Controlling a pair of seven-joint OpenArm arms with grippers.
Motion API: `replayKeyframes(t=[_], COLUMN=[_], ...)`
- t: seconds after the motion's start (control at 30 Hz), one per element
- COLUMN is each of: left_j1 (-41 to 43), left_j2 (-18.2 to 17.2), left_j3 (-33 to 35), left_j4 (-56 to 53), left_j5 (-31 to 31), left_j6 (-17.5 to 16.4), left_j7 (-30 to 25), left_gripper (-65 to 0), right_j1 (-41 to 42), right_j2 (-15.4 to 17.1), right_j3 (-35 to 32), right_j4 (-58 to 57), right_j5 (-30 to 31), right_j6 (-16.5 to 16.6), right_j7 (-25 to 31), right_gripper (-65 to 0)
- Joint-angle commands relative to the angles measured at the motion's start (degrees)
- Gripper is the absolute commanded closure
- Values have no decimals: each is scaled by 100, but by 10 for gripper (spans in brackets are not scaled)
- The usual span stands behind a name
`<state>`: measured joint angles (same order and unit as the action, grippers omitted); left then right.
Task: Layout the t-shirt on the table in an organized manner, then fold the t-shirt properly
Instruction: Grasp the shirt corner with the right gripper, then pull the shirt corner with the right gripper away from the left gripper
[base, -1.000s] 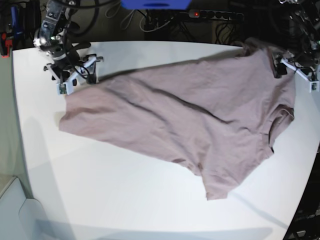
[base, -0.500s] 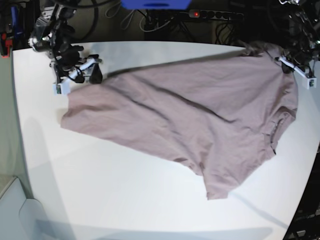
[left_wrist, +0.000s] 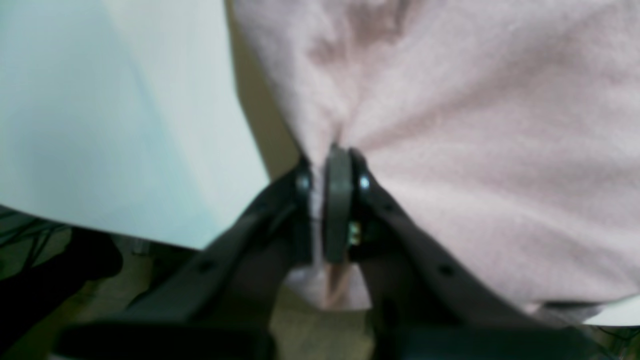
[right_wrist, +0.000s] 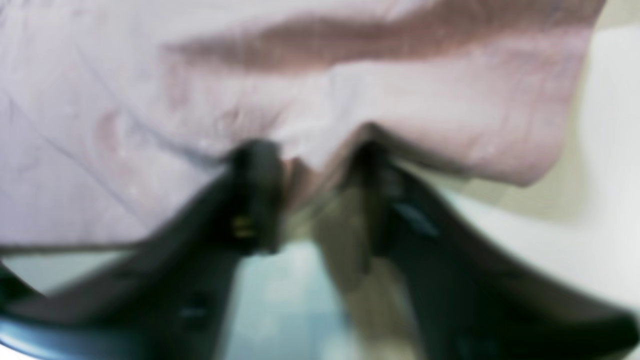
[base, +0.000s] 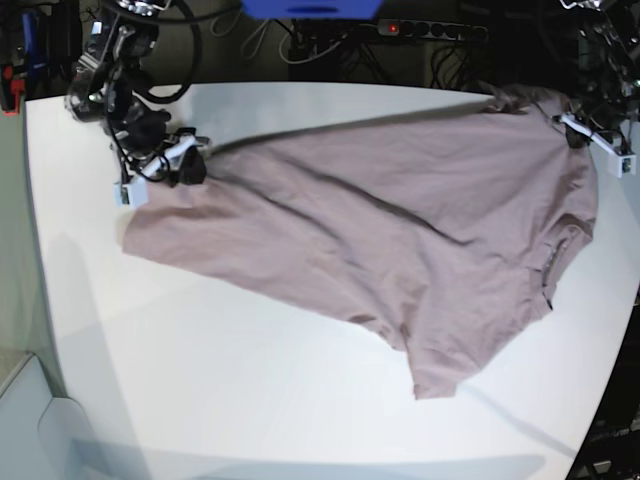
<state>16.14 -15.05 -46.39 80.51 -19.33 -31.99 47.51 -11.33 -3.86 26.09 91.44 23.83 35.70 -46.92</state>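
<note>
Left wrist view: the left gripper (left_wrist: 332, 165) has its jaws pressed together on a pinch of the mauve t-shirt (left_wrist: 475, 150), with creases fanning out from the bite. White table (left_wrist: 125, 125) shows to the left of the cloth, which hangs slightly past the table's edge.

Right wrist view, blurred: the right gripper (right_wrist: 312, 170) has its dark fingers (right_wrist: 257, 195) partly apart with a bunched edge of the t-shirt (right_wrist: 200, 100) between them. Whether the pads actually bite the cloth cannot be told. Table (right_wrist: 600, 200) is to the right.

Base view: the t-shirt (base: 380, 230) lies spread diagonally across the table (base: 250, 400), collar toward the right. The right gripper (base: 160, 170) sits at its far left corner, and the left gripper (base: 590, 135) at its far right corner. A dark fold runs along the far edge.
</note>
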Motion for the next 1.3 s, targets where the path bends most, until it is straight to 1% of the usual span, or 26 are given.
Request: replayKeyframes(t=[0.0,0.03,0.13,0.2,0.4,0.5,0.7,0.8,0.9,1.17,1.27], left_j1=[52,52,52,52,61,61,105,149,219,316,316], left_j2=[-38,-38,-29,-20,-20,-20,-12,-12,-20,-12,-3], left_j3=[2,2,11,11,11,11,11,11,11,11,11], left_j4=[-3,-3,-3,-3,-3,6,15,59,68,68,68], left_j5=[188,188,188,188,188,188,188,188,188,188,188], left_j6=[3,3,3,3,3,3,3,3,3,3,3], left_j7=[256,265,265,265,274,274,282,282,282,282,282], left_gripper=[-15,-15,-15,-15,-14,-14,-14,-14,-14,-14,-14], right_j1=[30,30,39,39,162,390,1243,1771,2298,3731,4250], right_j2=[12,12,30,109,214,214,206,197,197,197,206], right_j3=[-2,-2,-204,-362,-1101,-1400,-1708,-1751,-1716,-1769,-2033], right_j4=[206,285,557,856,1823,1964,1841,1445,707,-1438,-2423], right_j5=[91,91,91,91,91,74,65,56,56,56,56], right_j6=[153,153,188,197,197,170,162,162,153,153,153], right_j7=[89,81,-16,1,1,-34,-491,-552,-517,-438,-350], right_gripper=[-43,0,0,0,0,0,0,0,0,0,0])
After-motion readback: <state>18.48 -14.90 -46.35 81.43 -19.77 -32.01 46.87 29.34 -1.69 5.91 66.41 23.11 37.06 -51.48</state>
